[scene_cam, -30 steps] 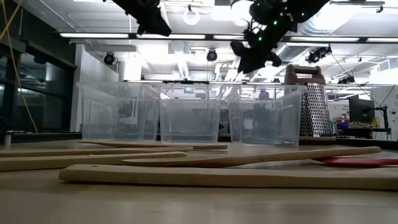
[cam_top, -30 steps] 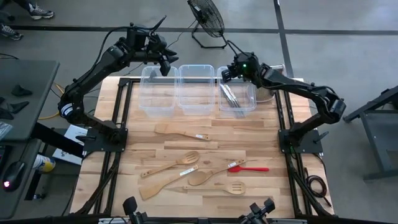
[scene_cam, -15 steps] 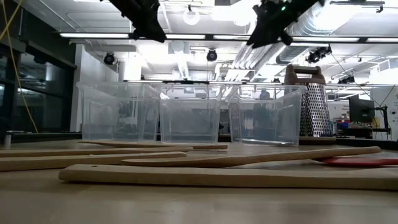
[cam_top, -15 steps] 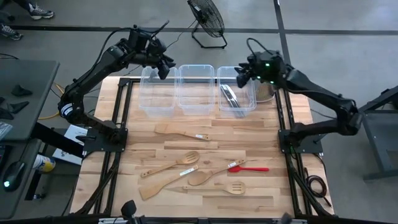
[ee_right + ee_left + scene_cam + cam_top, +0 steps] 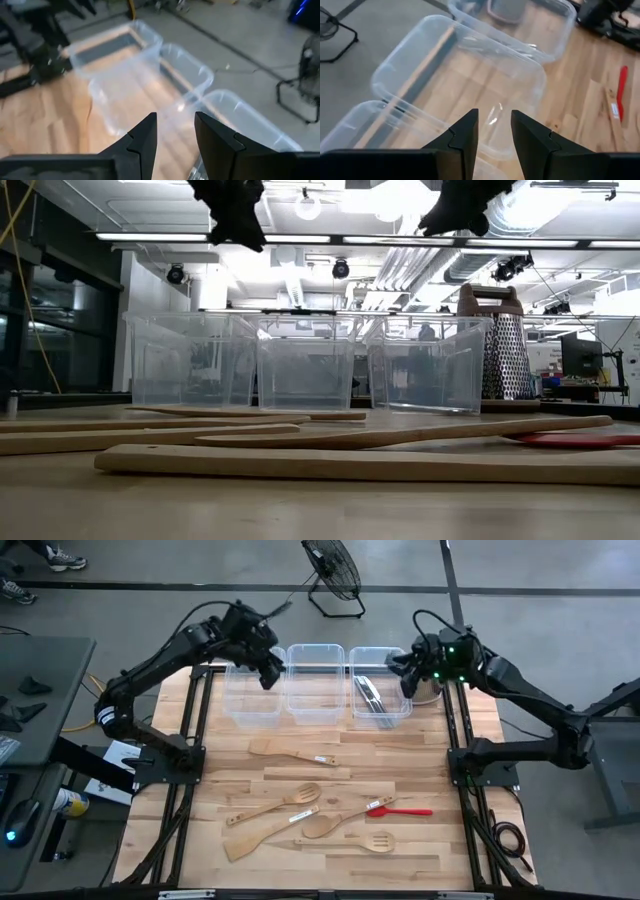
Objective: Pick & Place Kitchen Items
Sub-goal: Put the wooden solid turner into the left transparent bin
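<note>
Several pale wooden utensils lie flat on the table: a spatula (image 5: 290,752), a spoon (image 5: 276,804), a long spatula (image 5: 266,838), a second spoon (image 5: 335,823) and a slotted spatula (image 5: 366,841). A red spatula (image 5: 401,810) lies beside them. Silver metal utensils (image 5: 371,696) lie in the right tub (image 5: 380,718). My left gripper (image 5: 269,671) is open and empty, high over the left tub (image 5: 251,712); its fingers also show in the left wrist view (image 5: 494,117). My right gripper (image 5: 405,678) is open and empty, high over the right tub's right rim; it also shows in its own wrist view (image 5: 175,120).
A middle clear tub (image 5: 316,700) stands between the other two at the table's far side. An upright metal box grater (image 5: 503,345) stands right of the tubs, under my right arm. Bare wood (image 5: 420,755) lies between the tubs and the utensils.
My right gripper has risen from over the right tub and gone toward the table's right edge. My left gripper has come a little toward the near edge, over the left tub. The utensils have not moved.
</note>
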`<control>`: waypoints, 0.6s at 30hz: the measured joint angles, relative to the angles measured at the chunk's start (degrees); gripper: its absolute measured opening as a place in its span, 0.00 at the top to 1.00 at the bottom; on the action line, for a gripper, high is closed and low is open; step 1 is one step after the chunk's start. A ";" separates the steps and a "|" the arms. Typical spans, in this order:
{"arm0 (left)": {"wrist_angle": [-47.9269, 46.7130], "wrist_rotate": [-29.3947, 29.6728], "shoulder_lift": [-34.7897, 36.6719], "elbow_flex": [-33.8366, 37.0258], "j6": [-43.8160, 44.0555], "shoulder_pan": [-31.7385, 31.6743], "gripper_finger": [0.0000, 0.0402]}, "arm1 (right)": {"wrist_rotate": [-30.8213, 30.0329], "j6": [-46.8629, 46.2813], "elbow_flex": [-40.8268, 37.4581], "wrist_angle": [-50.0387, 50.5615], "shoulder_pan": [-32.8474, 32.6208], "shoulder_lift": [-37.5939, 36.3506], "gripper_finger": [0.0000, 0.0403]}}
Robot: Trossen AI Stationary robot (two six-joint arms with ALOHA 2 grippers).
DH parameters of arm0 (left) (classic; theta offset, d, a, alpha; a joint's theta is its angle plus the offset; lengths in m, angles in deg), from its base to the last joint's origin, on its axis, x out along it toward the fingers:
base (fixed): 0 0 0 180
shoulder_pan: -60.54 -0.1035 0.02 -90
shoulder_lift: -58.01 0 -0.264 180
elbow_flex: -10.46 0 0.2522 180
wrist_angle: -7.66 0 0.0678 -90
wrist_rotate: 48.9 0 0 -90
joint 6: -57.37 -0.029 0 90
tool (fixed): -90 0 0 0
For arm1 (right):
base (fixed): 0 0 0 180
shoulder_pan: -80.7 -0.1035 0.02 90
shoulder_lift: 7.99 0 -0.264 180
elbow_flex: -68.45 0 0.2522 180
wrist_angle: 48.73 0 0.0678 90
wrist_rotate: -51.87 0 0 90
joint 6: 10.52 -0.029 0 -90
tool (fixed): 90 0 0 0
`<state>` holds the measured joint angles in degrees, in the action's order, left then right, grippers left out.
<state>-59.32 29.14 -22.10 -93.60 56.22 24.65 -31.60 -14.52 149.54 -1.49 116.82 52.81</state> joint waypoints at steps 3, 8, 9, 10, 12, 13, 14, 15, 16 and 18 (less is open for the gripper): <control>-0.92 2.00 0.00 0.00 0.13 4.36 0.71 | 1.50 0.97 0.00 3.59 0.00 -0.02 0.69; -4.20 7.51 -1.03 -0.04 -1.63 11.67 0.71 | 2.99 4.13 0.00 5.85 0.00 -0.04 0.69; -5.16 8.40 -1.47 -0.02 -1.67 12.68 0.71 | 3.02 4.47 0.00 5.79 -0.01 -0.04 0.69; -5.61 9.25 -1.85 -0.02 -1.74 13.83 0.71 | 2.99 4.85 0.00 5.79 -0.02 -0.08 0.69; -6.11 10.20 -2.83 -0.02 -2.36 15.63 0.71 | 2.40 5.34 0.00 5.77 -0.02 -0.48 0.69; -6.23 10.26 -3.44 -0.02 -3.32 16.33 0.71 | 1.68 5.36 0.00 5.77 0.00 -0.79 0.69; -6.38 10.24 -4.15 -0.02 -4.42 16.99 0.71 | 1.12 5.36 0.00 5.73 0.00 -1.16 0.69; -6.61 10.24 -4.98 -0.02 -5.34 17.71 0.71 | 0.16 5.39 0.00 5.73 -0.01 -1.69 0.69; -6.93 10.22 -5.83 -0.02 -6.11 18.38 0.71 | -1.05 5.36 0.00 5.78 -0.02 -2.32 0.69; -7.73 9.80 -7.35 -0.02 -7.28 19.32 0.70 | -2.60 5.27 0.00 5.77 -0.02 -3.69 0.69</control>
<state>-67.05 38.94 -29.45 -93.62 48.94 43.97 -34.20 -9.25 149.54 4.28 116.80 49.12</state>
